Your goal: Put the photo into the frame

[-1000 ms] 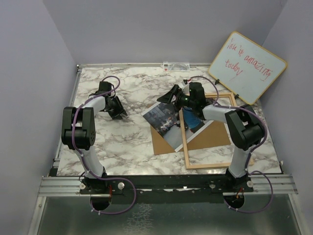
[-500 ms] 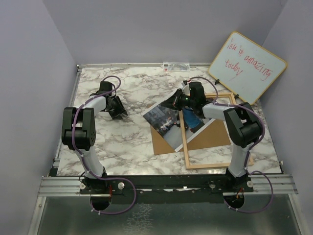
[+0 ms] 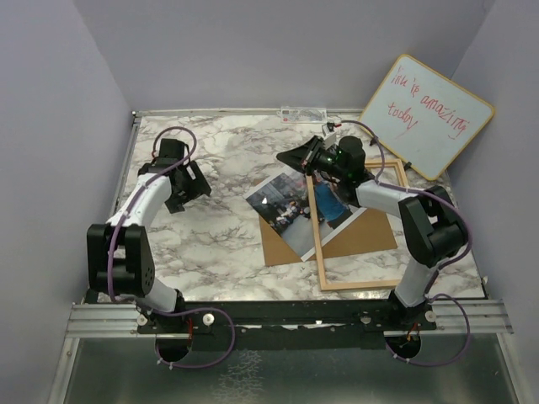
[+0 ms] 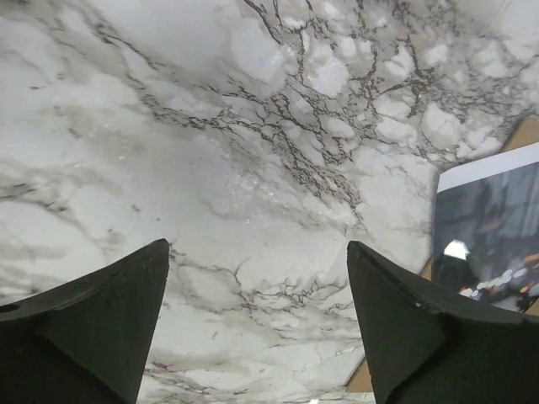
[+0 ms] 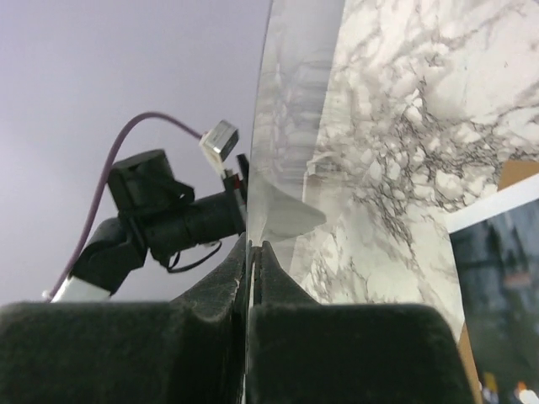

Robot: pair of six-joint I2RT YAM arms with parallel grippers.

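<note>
Left arm has lifted up from the table. Left gripper [image 4: 257,246] is released wide over bare marble. Right gripper [image 5: 254,248] is clenched on a thin clear sheet [image 5: 286,168], pinched at its edge.

Risk: the sheet slips or flexes and clips the photo [image 3: 290,202], which lies skewed across the left rail of the frame [image 3: 322,271], on the backing board [image 3: 282,244].

Right wrist shows the pinch. Top view shows only the layout.

The left arm [image 3: 141,200] reaches forward and the left gripper [image 4: 257,252] is wide open. The right arm [image 3: 381,196] bends inward and the right gripper [image 5: 255,249] is squeezed tight.
</note>
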